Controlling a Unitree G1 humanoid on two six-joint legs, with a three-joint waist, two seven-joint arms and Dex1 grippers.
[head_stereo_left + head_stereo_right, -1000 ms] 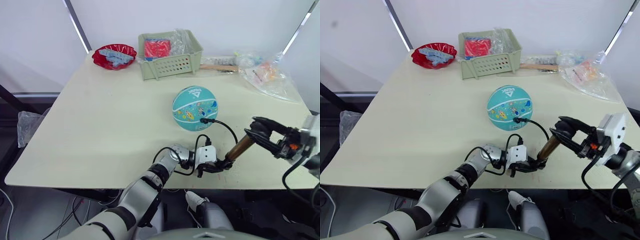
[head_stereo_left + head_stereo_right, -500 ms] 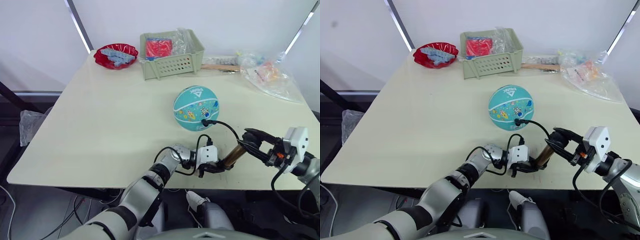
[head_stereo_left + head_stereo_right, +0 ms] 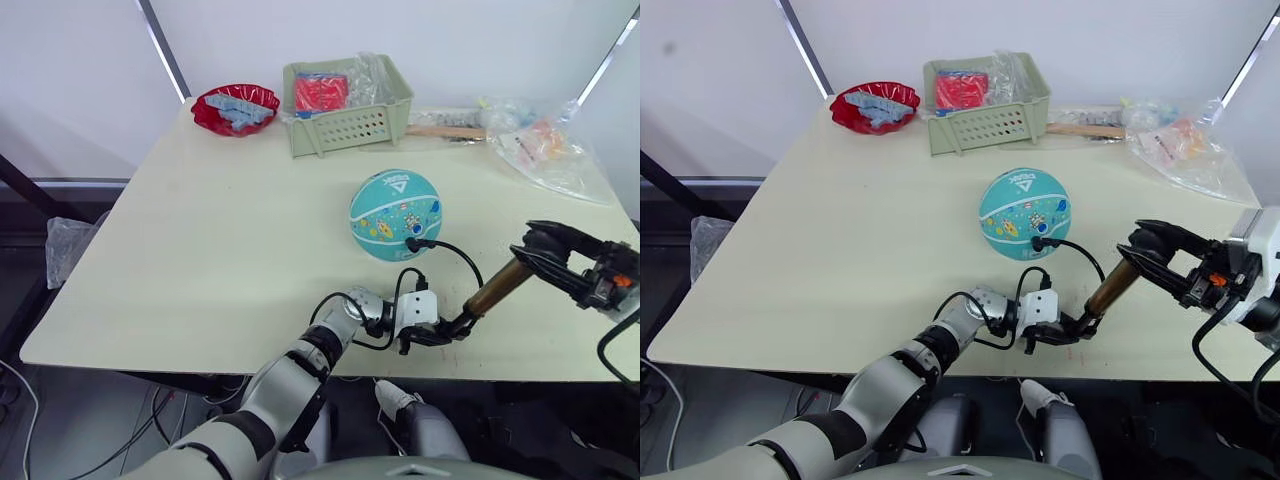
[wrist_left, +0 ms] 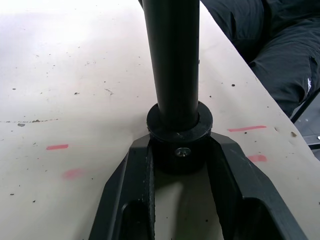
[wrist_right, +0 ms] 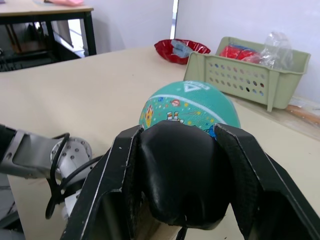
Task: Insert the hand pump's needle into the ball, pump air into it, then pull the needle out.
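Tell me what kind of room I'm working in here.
Probably a lab or test workspace, not a home: a plain beige table against bare white walls, loosely set with props, a green basket, a red bowl and plastic bags. The right wrist view shows another black-framed table behind.

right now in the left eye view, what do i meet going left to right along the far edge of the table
red bowl → green basket → wooden stick → plastic bag
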